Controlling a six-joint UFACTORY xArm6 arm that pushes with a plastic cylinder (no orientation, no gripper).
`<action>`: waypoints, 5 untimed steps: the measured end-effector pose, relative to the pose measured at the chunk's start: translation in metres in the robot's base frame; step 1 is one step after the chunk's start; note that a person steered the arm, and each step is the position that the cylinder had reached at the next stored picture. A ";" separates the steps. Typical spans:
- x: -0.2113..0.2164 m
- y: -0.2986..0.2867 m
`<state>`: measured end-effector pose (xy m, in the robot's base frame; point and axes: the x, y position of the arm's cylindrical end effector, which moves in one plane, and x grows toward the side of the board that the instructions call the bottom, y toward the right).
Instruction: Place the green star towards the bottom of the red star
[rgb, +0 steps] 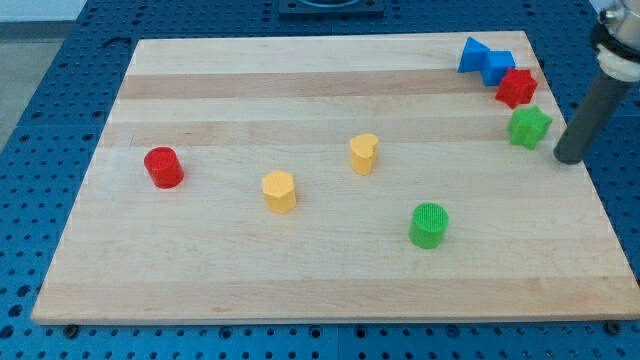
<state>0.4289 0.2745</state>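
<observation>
The green star (529, 127) lies near the board's right edge, just below the red star (517, 88) and close to it. My tip (567, 157) is at the end of the dark rod, to the right of and slightly below the green star, a small gap apart from it. The rod rises toward the view's top right corner.
Two blue blocks (485, 60) sit touching each other above and left of the red star. A red cylinder (163, 167) is at the left, two yellow blocks (279, 191) (364, 154) mid-board, a green cylinder (429, 225) lower right. The wooden board (320, 290) rests on a blue pegboard.
</observation>
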 end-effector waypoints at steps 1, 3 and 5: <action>-0.020 -0.002; -0.006 -0.002; -0.008 -0.042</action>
<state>0.4212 0.2323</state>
